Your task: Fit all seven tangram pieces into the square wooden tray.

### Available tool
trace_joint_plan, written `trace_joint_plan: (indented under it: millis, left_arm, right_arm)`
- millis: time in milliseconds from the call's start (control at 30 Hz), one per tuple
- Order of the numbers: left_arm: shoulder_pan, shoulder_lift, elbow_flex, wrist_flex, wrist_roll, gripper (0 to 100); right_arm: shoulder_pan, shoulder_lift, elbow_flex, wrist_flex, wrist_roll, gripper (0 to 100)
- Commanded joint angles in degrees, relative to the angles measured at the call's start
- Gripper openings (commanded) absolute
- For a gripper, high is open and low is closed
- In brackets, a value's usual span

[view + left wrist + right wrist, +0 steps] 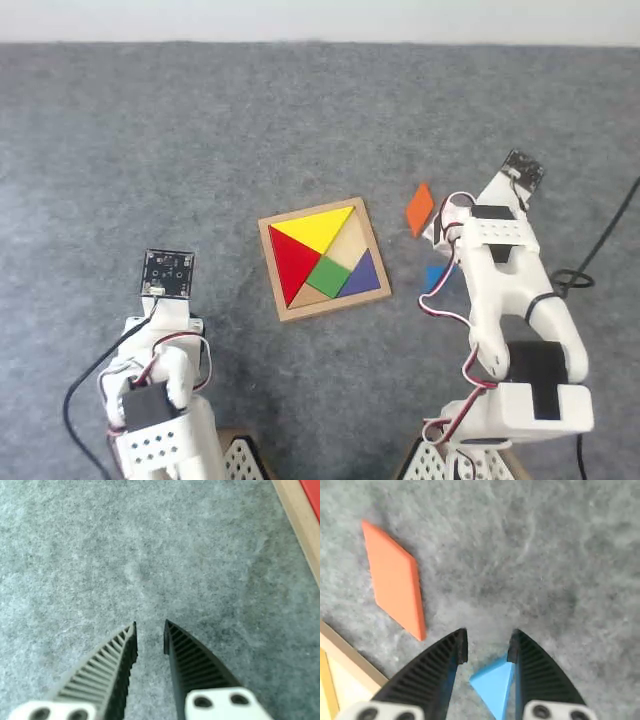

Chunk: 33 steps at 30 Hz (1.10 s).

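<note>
Right wrist view shows my right pincer half open astride the blue triangle, gripping nothing, and I fear closing off-centre could flick it away.

White arms, black ribbed claw fingers, black cables

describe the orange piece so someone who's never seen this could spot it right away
Find the tray in the middle of the grey carpet, then look just past its far corner on the right arm's side. The orange piece lies flat on the carpet there. It is the only orange one, a slanted four-sided shape, unlike the blue piece nearer that arm's base.
</note>
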Motion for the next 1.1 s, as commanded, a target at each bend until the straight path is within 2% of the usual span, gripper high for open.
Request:
trace_joint_plan:
  millis: [0, 167, 400, 567, 667, 767, 833, 933, 1067]
  left_arm:
    - [-0.35, -0.7, -0.4, 0.35, -0.53, 9]
    - [-0.35, -0.7, -0.4, 0.35, -0.53, 9]
    - [-0.35, -0.7, -0.4, 0.35, -0.53, 9]
    - [-0.35, -0.7, -0.4, 0.35, -0.53, 9]
    - [-0.35, -0.7, -0.4, 0.35, -0.53, 9]
    - [-0.35, -0.7, -0.4, 0.35, -0.53, 9]
    - [-0.35, -0.7, -0.4, 0.35, -0.53, 9]
    - [-0.35, -0.7, -0.4, 0.35, -0.53, 9]
    - [-0.35, -0.7, -0.4, 0.35, -0.53, 9]
  right_arm:
    - [-0.04, -0.22, -2.64, -1.36, 0.62, 15.1]
    - [-1.01, -2.24, -3.16, 5.14, 0.62, 15.1]
    - [2.95, -13.49, -2.9, 15.96, 0.62, 15.4]
    - [5.41, -19.74, 1.49, 8.22, 1.76, 17.5]
    - [4.35, -20.79, 6.07, 4.53, 7.3, 32.3]
    - [2.15, -20.53, 7.91, 4.09, 4.13, 47.9]
    - [-1.27, -20.35, 8.35, 4.88, 1.23, 51.7]
    - [-7.34, -20.35, 9.14, 7.96, -3.52, 48.5]
    - [-12.7, -19.38, 10.46, 5.23, -11.34, 41.4]
